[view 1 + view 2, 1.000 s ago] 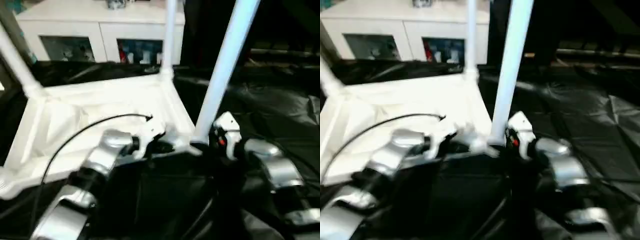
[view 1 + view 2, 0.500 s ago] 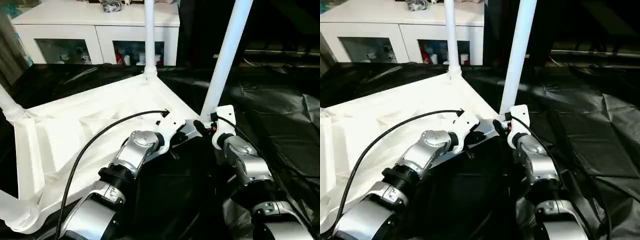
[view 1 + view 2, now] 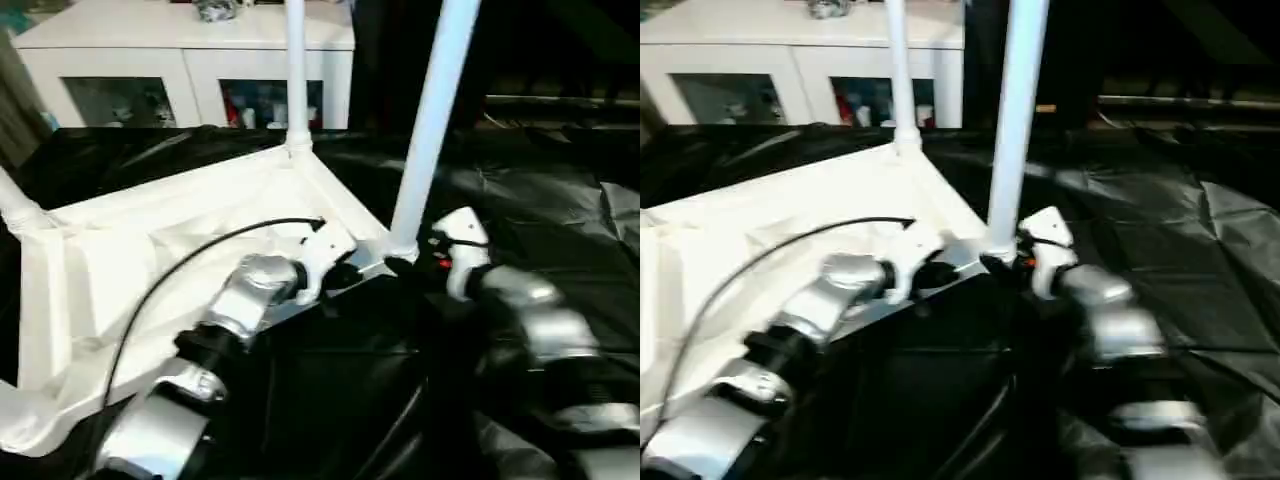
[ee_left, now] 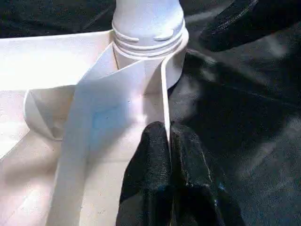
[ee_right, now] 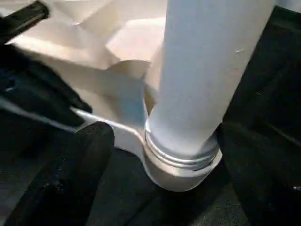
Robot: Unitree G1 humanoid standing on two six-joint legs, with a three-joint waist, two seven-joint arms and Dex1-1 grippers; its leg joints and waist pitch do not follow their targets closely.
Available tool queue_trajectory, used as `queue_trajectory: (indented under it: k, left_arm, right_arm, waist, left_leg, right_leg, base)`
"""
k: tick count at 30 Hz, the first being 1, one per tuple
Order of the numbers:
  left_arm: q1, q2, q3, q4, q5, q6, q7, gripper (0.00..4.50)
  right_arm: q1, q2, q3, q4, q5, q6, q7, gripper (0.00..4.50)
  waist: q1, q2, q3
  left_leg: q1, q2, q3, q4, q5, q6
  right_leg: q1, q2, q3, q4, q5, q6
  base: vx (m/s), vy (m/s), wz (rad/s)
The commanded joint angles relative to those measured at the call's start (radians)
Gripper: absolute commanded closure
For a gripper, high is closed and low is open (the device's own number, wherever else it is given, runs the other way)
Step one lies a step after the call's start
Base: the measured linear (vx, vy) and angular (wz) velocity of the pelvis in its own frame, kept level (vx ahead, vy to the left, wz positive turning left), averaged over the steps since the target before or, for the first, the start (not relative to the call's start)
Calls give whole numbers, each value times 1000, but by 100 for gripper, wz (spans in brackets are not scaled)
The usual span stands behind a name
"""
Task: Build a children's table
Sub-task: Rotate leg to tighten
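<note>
The children's table lies upside down on the black sheet, its white ribbed top (image 3: 150, 260) facing up. Four white legs stand in corner sockets: one at the far corner (image 3: 295, 70), one at the left (image 3: 15, 205), one at the near left corner, and one at the near right corner (image 3: 425, 130). My left gripper (image 4: 169, 129) is shut on the top's thin rim (image 4: 163, 94), just short of that near right socket (image 4: 148, 44). My right gripper (image 5: 181, 155) is open around the base of the same leg (image 5: 207, 70), one black finger (image 5: 89, 141) on each side.
A white cabinet with glass doors (image 3: 190, 60) stands behind the table. Crinkled black sheeting (image 3: 540, 200) covers the floor to the right and front. A black cable (image 3: 200, 250) arcs over my left forearm above the table top.
The right gripper's fingers have spread wider around the leg's base. The left gripper keeps its hold on the rim. The head views have shifted with the camera.
</note>
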Motion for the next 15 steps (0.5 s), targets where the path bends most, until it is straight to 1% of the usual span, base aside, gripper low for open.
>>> queue_trajectory:
  k: [1, 2, 3, 4, 5, 6, 7, 8, 9, 10, 11, 12, 13, 14, 15]
  left_arm:
    - [23, 17, -26, -59, -44, -32, -126, 450]
    - [42, 40, -34, -105, -72, -17, -203, 450]
    - [47, 49, -38, -117, -76, -12, -220, 450]
    - [48, 53, -40, -122, -77, -11, -228, 450]
    - [51, 59, -41, -129, -84, -8, -242, 450]
    - [51, 59, -41, -129, -84, -8, -243, 450]
    - [53, 63, -41, -134, -89, -6, -254, 450]
    - [58, 68, -40, -141, -99, -7, -272, 450]
    - [58, 69, -40, -142, -100, -7, -273, 450]
    - [62, 70, -38, -149, -103, -5, -280, 450]
    - [66, 73, -38, -160, -108, 1, -287, 450]
    - [66, 73, -38, -160, -108, 1, -287, 450]
    - [68, 76, -37, -167, -110, 7, -289, 450]
    - [69, 77, -36, -169, -111, 9, -291, 450]
    - [69, 77, -36, -169, -111, 9, -291, 450]
  right_arm:
    - [5, -15, 24, -23, 16, -8, 66, 61]
    - [4, -38, 26, -22, 18, -10, 101, 61]
    - [2, -47, 29, -17, 17, -16, 112, 61]
    - [0, -52, 31, -13, 17, -20, 120, 61]
    - [-1, -60, 37, -14, 22, -22, 143, 61]
    - [-1, -61, 37, -14, 22, -22, 144, 61]
    - [-1, -66, 42, -14, 26, -23, 161, 61]
    - [-1, -70, 47, -19, 30, -19, 190, 61]
    - [-1, -70, 47, -19, 30, -19, 191, 61]
    - [1, -69, 51, -24, 29, -16, 204, 61]
    - [4, -69, 59, -29, 29, -12, 219, 61]
    - [4, -69, 59, -29, 29, -12, 219, 61]
    - [9, -73, 78, -23, 16, -19, 238, 61]
    - [9, -72, 80, -18, 12, -23, 240, 61]
    - [9, -72, 80, -18, 12, -23, 240, 87]
  waist:
    - [10, -20, -67]
    - [12, -16, -67]
    - [14, -17, -69]
    - [15, -16, -69]
    - [21, -16, -69]
    - [26, -14, -67]
    - [30, -14, -66]
    - [33, -16, -66]
    - [35, -17, -65]
    - [35, -17, -65]
    - [35, -19, -64]
    - [35, -18, -64]
    - [35, -22, -64]
    - [36, -20, -63]
    - [36, -21, -64]
  left_leg:
    - [14, 59, -32, -63, -191, 96]
    - [16, 61, -30, -62, -182, 100]
    - [17, 62, -27, -60, -172, 104]
    - [17, 63, -28, -60, -165, 105]
    - [24, 64, -24, -58, -169, 109]
    - [22, 65, -25, -60, -174, 107]
    - [23, 65, -25, -60, -178, 103]
    - [24, 66, -25, -61, -188, 95]
    - [24, 66, -26, -63, -197, 87]
    - [22, 66, -26, -63, -199, 85]
    - [22, 66, -27, -64, -205, 80]
    - [23, 66, -27, -64, -210, 76]
    - [22, 65, -26, -64, -209, 75]
    - [23, 64, -26, -64, -210, 73]
    - [22, 64, -27, -64, -206, 71]
  right_leg:
    - [50, -67, 39, -67, -172, -247]
    - [47, -64, 39, -64, -155, -262]
    - [45, -62, 39, -60, -133, -275]
    - [46, -62, 39, -57, -121, -279]
    - [39, -60, 39, -59, -120, -283]
    - [41, -62, 40, -58, -132, -282]
    - [40, -62, 40, -59, -140, -280]
    - [39, -62, 40, -60, -154, -275]
    - [40, -65, 41, -60, -167, -271]
    - [41, -65, 40, -61, -173, -268]
    - [41, -65, 40, -62, -186, -262]
    - [40, -66, 41, -63, -198, -257]
    - [40, -66, 41, -64, -202, -255]
    - [40, -66, 42, -65, -214, -251]
    - [40, -66, 42, -65, -215, -248]
  base:
    - [0, 0, 0]
    - [0, 0, 0]
    - [0, 0, 0]
    - [0, 0, 0]
    - [0, 0, 0]
    - [0, 0, 0]
    - [0, 0, 0]
    - [0, 0, 0]
    - [0, 0, 0]
    - [0, 0, 0]
    - [0, 0, 0]
    - [0, 0, 0]
    - [0, 0, 0]
    - [0, 0, 0]
    - [0, 0, 0]
